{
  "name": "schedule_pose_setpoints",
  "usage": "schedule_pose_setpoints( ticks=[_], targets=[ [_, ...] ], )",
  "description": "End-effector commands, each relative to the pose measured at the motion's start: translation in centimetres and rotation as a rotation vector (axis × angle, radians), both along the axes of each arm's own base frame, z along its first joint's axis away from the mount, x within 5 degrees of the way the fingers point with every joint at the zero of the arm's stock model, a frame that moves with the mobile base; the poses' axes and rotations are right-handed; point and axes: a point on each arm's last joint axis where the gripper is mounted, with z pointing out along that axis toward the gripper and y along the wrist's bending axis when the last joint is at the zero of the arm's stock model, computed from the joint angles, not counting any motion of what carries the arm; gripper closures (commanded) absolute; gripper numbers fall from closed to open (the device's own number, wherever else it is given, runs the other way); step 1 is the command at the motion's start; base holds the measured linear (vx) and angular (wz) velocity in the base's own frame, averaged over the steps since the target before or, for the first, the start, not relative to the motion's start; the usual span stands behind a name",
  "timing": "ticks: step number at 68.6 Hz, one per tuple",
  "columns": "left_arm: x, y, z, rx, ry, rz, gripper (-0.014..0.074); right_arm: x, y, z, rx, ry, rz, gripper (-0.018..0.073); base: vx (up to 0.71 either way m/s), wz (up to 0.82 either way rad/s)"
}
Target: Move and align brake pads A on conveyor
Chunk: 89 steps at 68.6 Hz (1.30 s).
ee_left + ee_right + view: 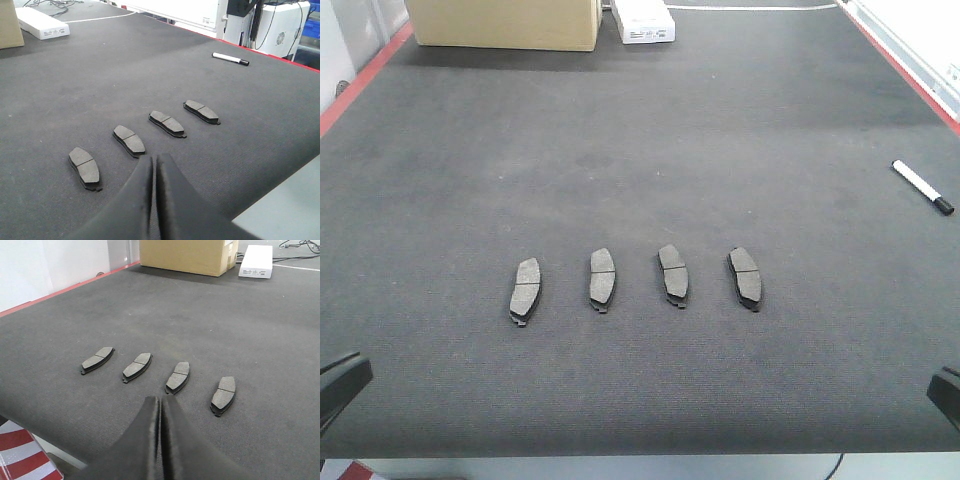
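Several dark-grey brake pads lie in a row across the near part of the charcoal conveyor [640,130]: the leftmost pad [525,290], then a pad [602,278], a pad [673,274] and the rightmost pad [745,277]. The same row shows in the left wrist view, from a pad [85,167] to a pad [201,111], and in the right wrist view, from a pad [97,360] to a pad [223,394]. My left gripper [154,159] hovers shut and empty near the belt's front edge. My right gripper [160,400] is likewise shut, holding nothing.
A cardboard box [505,22] and a white box [642,20] stand at the belt's far end. A black-capped white marker [922,186] lies at the right. Red strips [360,80] line the belt's sides. Arm parts show at the low corners [342,385].
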Motion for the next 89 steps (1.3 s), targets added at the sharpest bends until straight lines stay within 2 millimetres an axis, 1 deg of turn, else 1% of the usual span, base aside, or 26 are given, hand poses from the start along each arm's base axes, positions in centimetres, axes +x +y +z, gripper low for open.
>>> schedule_pose_setpoints(
  ticks=[1, 11, 16, 25, 34, 39, 47, 54, 62, 66, 69, 89],
  targets=[
    [0.1, -0.1, 1.4, -0.053, -0.079, -0.002, 0.0603, 0.2, 0.0, 1.3, 0.023, -0.083, -0.007, 0.0569, 0.0, 0.0],
    [-0.1, 0.2, 1.7, -0.052, -0.116, 0.012, 0.0603, 0.2, 0.0, 1.3, 0.023, -0.083, -0.007, 0.0569, 0.0, 0.0],
    [-0.7, 1.2, 2.2, -0.074, -0.163, 0.072, 0.0603, 0.2, 0.0, 1.3, 0.023, -0.083, -0.007, 0.0569, 0.0, 0.0],
    [-2.6, 3.5, 2.8, -0.083, -0.285, 0.263, 0.0603, 0.2, 0.0, 1.3, 0.023, -0.083, -0.007, 0.0569, 0.0, 0.0],
    [-4.6, 4.8, 1.9, -0.064, -0.369, 0.455, 0.0603, 0.2, 0.0, 1.3, 0.023, -0.083, -0.007, 0.0569, 0.0, 0.0],
    [-5.2, 5.1, 0.9, -0.059, -0.402, 0.539, 0.0603, 0.2, 0.0, 1.3, 0.023, -0.083, -0.007, 0.0569, 0.0, 0.0],
    [-4.3, 5.3, -1.1, -0.03, -0.346, 0.601, 0.0603, 0.2, 0.0, 1.3, 0.023, -0.083, -0.007, 0.0569, 0.0, 0.0],
    [-3.5, 5.4, -3.6, 0.004, -0.293, 0.607, 0.0603, 0.2, 0.0, 1.3, 0.023, -0.084, -0.007, 0.0569, 0.0, 0.0],
    [-2.8, 5.4, -6.1, 0.009, -0.281, 0.602, 0.0603, 0.2, 0.0, 1.3, 0.023, -0.083, -0.007, 0.0569, 0.0, 0.0],
    [-2.5, 5.3, -7.0, 0.006, -0.291, 0.599, 0.0603, 0.2, 0.0, 1.3, 0.023, -0.083, -0.007, 0.0569, 0.0, 0.0],
    [-2.5, 5.3, -7.3, 0.003, -0.293, 0.599, 0.0603, 0.2, 0.0, 1.3, 0.023, -0.083, -0.007, 0.0569, 0.0, 0.0],
    [-2.5, 5.3, -7.3, 0.004, -0.289, 0.599, 0.0603, 0.2, 0.0, 1.3, 0.023, -0.083, -0.007, 0.0569, 0.0, 0.0]
  ],
)
